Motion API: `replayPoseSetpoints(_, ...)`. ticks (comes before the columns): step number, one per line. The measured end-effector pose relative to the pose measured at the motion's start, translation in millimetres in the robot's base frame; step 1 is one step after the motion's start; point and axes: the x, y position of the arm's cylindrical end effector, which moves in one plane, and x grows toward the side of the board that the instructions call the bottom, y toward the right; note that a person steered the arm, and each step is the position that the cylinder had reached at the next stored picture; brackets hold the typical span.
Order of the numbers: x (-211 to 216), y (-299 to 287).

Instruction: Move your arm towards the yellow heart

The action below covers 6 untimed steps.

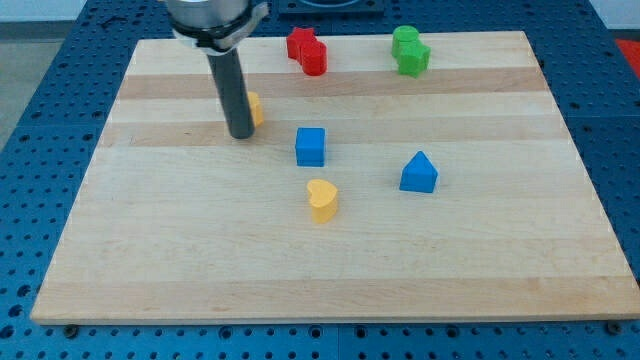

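The yellow heart (321,199) lies near the board's middle, just below the blue cube (310,146). My tip (241,134) rests on the board at the upper left, up and to the left of the heart. The rod partly hides a second yellow block (256,108), whose shape I cannot make out, right beside my tip. My tip is apart from the yellow heart, with the blue cube roughly between them.
A blue triangular block (419,173) lies right of the heart. Two red blocks (307,50) and two green blocks (409,50) sit near the board's top edge. The wooden board (150,270) rests on a blue perforated table.
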Motion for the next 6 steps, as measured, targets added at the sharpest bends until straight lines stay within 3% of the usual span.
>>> replayPoseSetpoints(1, -21.5, 2.6)
replayPoseSetpoints(2, -6.9, -14.3)
replayPoseSetpoints(4, 107.6, -27.0)
replayPoseSetpoints(6, 177.1, 89.0)
